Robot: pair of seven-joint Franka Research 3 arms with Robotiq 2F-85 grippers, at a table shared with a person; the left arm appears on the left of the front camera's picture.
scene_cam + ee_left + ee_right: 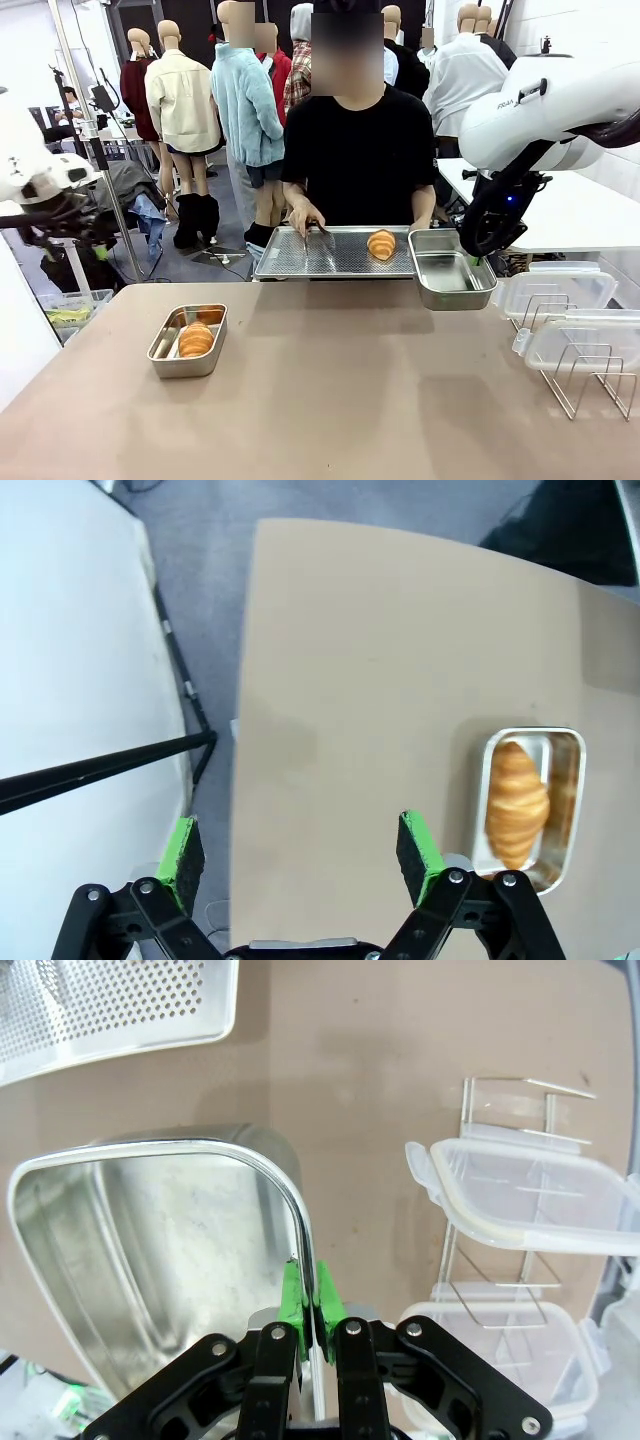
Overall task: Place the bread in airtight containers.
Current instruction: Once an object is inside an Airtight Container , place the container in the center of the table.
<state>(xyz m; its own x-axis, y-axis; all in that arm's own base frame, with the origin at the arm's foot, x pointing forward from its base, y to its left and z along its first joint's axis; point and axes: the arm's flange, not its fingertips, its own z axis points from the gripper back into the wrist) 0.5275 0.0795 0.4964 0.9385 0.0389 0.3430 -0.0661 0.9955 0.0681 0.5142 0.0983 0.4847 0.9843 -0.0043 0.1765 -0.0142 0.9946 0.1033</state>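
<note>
Steel tin [162,352] on the table's [350,400] left side holds one roll [196,340]; a second roll [381,244] lies on the tray [300,255] before the person. Left wrist: left claw [300,845] spread wide, empty, over the table edge. Right wrist: right claw [311,1295] pinched on the empty tin's [150,1250] rim, lids [530,1200] beside it.

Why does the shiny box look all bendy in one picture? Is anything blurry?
Right wrist view: the wide lens bends the empty tin, and light glares off its wall. Left wrist view: the roll looks a bit smeared. Front view: sharp except for the blurred left arm and claw, with soft shadows on the table.
</note>
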